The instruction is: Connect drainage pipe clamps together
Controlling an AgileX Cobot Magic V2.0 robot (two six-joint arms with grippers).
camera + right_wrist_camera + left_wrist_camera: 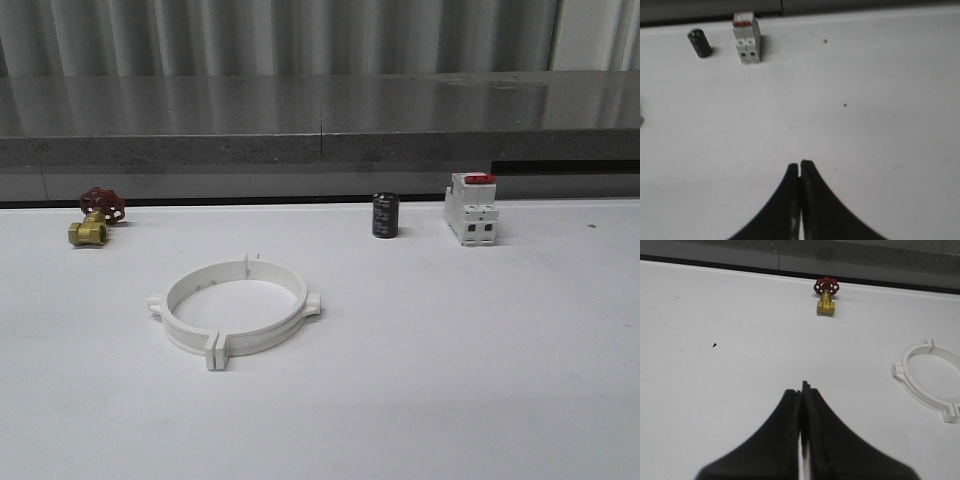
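Looking at the front view, both clamp halves [235, 313] already sit mated as one full ring, lying flat on the table [480, 380] left of centre, roughly midway between near and far edges; end flanges meet at the near and far joints, side tabs stick out left and right. Can't tell whether the joints are actually latched or just butted together. Left claw [802, 386] is pressed together, holding nothing, hanging over bare table with the ring off to one side and apart from it. Right claw [800, 163] likewise pressed together and empty, well apart from the ring. Along the far edge: brass valve with red handwheel [96, 218] toward the far-left corner, small black cylinder [386, 215] and white breaker with red top [472, 208] right of centre, all well clear of the ring. My read: task looks essentially done. Risks from here: any further nudge with a closed claw could slide the light plastic ring or pop an unlatched joint open; a downward press on one side could tip it. If a squeeze is still needed, claws must spread first, else they just shove it across the slick surface.
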